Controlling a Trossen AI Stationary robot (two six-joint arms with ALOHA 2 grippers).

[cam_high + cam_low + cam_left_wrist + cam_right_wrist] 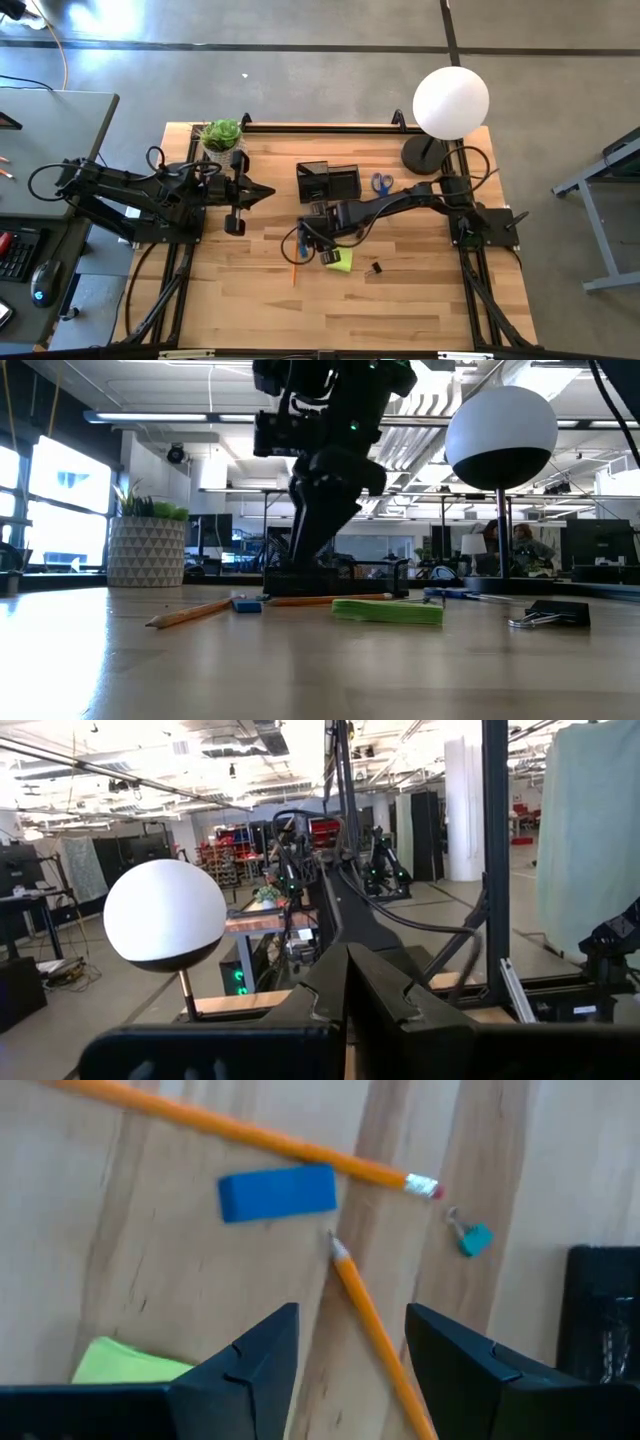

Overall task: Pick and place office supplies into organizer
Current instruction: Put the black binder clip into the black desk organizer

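The right gripper (350, 1355) hangs low over the middle of the wooden table (420, 300), just in front of the small black rectangular organizer (328, 181), its two dark fingers spread apart and holding nothing. In the right wrist view, a thin orange pencil (375, 1335) lies on the table running into the gap between those fingers, its sharpened tip pointing toward a flat blue rectangular eraser (278, 1192). A second orange pencil with a pink eraser end (250, 1135) lies just beyond the blue piece. A small teal binder clip (473, 1237) sits near that pencil's eraser end. The yellow-green sticky note pad (338, 260) lies just beside the gripper, and a black binder clip (375, 268) rests a little farther toward the right arm's side. Blue-handled scissors (382, 183) lie beside the organizer. The left gripper (262, 193) waits clenched shut at the table's left, near a potted green plant (221, 134).
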